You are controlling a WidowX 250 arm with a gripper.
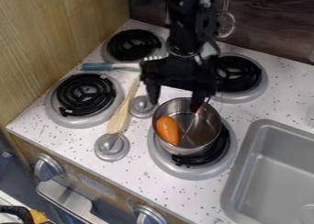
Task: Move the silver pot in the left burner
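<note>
beside grey sink, speckled countertop

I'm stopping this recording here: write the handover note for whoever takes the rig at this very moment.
Gripper: at the far side of the silver pot, jaws apart; I can't tell if they touch it.
Pot: at the front right burner, off-centre, an orange item inside.
Done: no transfer; the pot is not at a left burner.
Left: grip it, carry it over and set it down. The front left burner looks the likelier target; the wooden spoon beside it might get in the way.
</note>
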